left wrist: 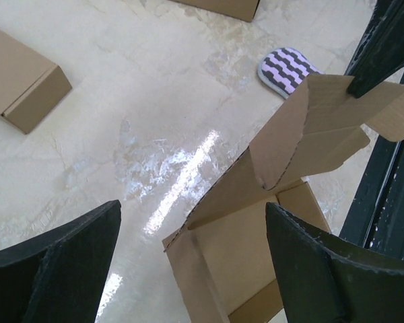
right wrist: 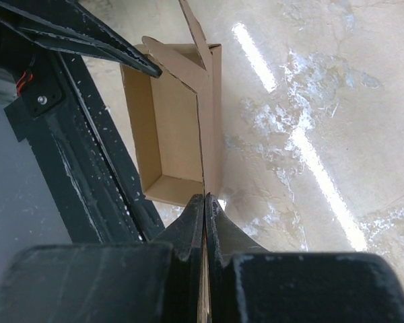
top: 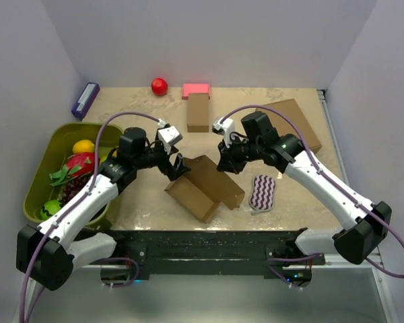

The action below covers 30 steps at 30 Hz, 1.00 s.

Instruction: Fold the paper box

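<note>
The paper box (top: 196, 196) lies at the middle of the table near the front edge, a low brown tray with its lid panel (top: 217, 176) lifted. My right gripper (top: 226, 164) is shut on the lid's free edge, and the thin cardboard runs between its closed fingertips (right wrist: 205, 199). The tray's open inside (right wrist: 167, 128) shows beyond them. My left gripper (top: 177, 168) hangs open over the box's left end. Its two fingers straddle the tray (left wrist: 256, 249) without touching it, with the gripper (left wrist: 193, 205) a little above. The raised lid (left wrist: 316, 134) stands behind.
A green bin (top: 43, 176) of toy fruit stands at the left. At the back are a red ball (top: 159, 85), a pink block (top: 196, 89), a narrow brown box (top: 198, 112) and a larger brown box (top: 293, 121). A striped pad (top: 263, 192) lies right of the paper box.
</note>
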Tool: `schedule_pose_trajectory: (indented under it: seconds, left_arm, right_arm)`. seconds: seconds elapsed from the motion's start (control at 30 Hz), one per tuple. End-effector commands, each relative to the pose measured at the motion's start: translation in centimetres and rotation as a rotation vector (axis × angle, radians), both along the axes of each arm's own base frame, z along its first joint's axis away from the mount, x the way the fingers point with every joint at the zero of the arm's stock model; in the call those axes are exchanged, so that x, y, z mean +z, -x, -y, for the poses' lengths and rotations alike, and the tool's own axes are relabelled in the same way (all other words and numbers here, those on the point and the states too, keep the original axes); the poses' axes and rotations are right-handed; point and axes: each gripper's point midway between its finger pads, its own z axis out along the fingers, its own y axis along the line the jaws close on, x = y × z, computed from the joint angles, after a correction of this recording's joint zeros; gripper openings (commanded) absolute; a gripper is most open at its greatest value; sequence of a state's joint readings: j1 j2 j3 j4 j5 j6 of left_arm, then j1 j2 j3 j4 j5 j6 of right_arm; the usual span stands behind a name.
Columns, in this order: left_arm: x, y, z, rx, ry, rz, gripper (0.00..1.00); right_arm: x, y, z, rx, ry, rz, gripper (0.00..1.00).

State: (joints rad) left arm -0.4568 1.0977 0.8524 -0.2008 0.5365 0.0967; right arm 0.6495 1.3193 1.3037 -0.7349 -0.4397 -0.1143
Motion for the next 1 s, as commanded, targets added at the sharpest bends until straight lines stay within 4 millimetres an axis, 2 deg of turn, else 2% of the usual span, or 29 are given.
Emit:
schedule_pose_trajectory:
  seconds: [0.0, 0.07, 0.1, 0.2, 0.43, 0.67, 0.77, 0.87, 0.93, 0.97]
  left_arm:
    - [0.6, -0.4, 0.0, -0.01, -0.001, 0.023, 0.88]
    - [0.7, -0.4, 0.0, -0.012, 0.001, 0.028, 0.81]
    - [0.7, -0.4, 0.0, -0.011, 0.005, 0.03, 0.69]
    - [0.6, -0.1, 0.3, -0.023, 0.026, 0.026, 0.53]
    - [0.3, 0.7, 0.6, -0.055, 0.05, 0.019, 0.39]
    - [0.0, 1.3, 1.2, -0.099, 0.067, 0.002, 0.4]
    - [-0.2, 1.6, 1.7, -0.132, 0.074, -0.016, 0.28]
    - [-0.5, 2.1, 2.1, -0.161, 0.079, -0.026, 0.07]
    - [-0.7, 2.4, 2.5, -0.175, 0.075, -0.026, 0.0]
    - [-0.9, 2.4, 2.5, -0.173, 0.07, -0.028, 0.0]
  right_arm:
    - [2.5, 0.4, -0.6, 0.056, -0.054, 0.05, 0.0]
    - [2.3, 0.4, -0.6, 0.057, -0.051, 0.045, 0.0]
    - [2.0, 0.3, -0.7, 0.059, -0.045, 0.04, 0.0]
    - [1.5, 0.1, -0.7, 0.057, -0.032, 0.028, 0.0]
    - [1.1, -0.2, -0.9, 0.046, -0.033, 0.022, 0.0]
    - [0.6, -0.3, -1.1, 0.049, -0.034, 0.017, 0.0]
    - [0.6, -0.4, -1.2, 0.051, -0.036, 0.015, 0.0]
    - [0.7, -0.4, -1.2, 0.052, -0.039, 0.02, 0.0]
    - [0.6, -0.5, -1.2, 0.049, -0.035, 0.023, 0.0]
    - [0.7, -0.6, -1.0, 0.038, -0.033, 0.028, 0.0]
